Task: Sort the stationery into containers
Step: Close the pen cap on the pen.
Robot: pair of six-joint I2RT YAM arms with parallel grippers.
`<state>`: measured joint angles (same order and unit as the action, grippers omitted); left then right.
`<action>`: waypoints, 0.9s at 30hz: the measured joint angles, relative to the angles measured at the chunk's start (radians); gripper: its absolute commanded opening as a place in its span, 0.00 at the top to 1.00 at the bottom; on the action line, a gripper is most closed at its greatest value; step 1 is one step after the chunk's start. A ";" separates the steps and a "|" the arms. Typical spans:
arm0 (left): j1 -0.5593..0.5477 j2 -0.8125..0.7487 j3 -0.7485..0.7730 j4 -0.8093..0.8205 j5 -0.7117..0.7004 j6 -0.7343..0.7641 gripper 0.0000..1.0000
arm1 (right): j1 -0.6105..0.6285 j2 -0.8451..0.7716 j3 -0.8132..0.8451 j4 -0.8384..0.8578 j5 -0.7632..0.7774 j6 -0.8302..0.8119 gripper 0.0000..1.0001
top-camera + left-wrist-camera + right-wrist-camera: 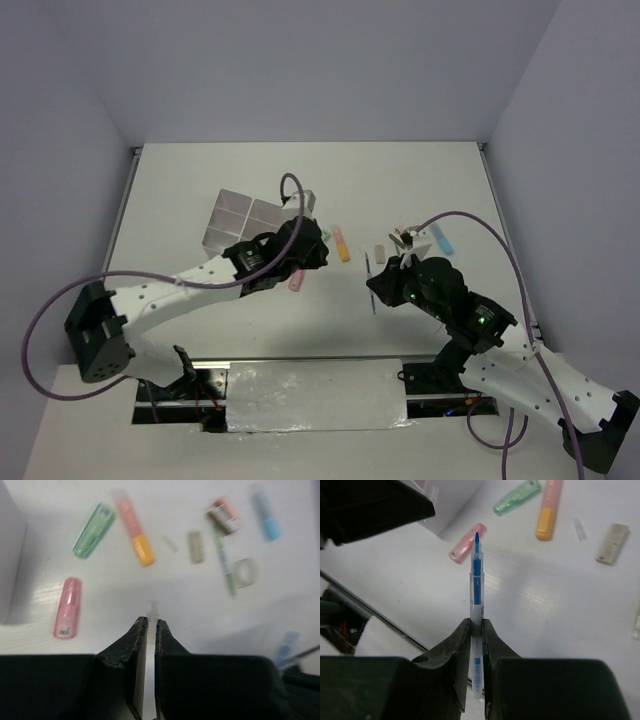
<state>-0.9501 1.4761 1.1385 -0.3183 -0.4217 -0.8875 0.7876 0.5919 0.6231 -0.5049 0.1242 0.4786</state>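
My left gripper [151, 621] [318, 250] is shut on a small clear cap [152, 607] and hovers over the table right of the multi-compartment box [250, 218]. My right gripper [476, 623] [386, 280] is shut on a thin blue pen [477, 575] [371, 283], tip pointing away, held above the table. On the table lie a pink marker [68, 607] [296, 281], a green marker [93, 530], an orange-pink marker [135, 529] [342, 245], a tan eraser [196, 546] [380, 250], a thin green pen [224, 560], a clear tape ring [246, 572] and a blue marker [265, 512] [441, 237].
The box's wall [9, 555] is at the left edge of the left wrist view. A small pink and dark item [223, 519] lies by the green pen's far end. The table's near edge with a gap and foil-covered panel [315, 395] lies between the arm bases.
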 measured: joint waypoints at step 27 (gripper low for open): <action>-0.027 -0.476 -0.433 0.776 0.142 0.174 1.00 | 0.249 0.128 -0.149 0.595 -0.084 0.105 1.00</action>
<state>-0.9768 1.0004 0.7059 0.4576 -0.2798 -0.7136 1.0370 0.7200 0.4744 0.0898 0.0406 0.5831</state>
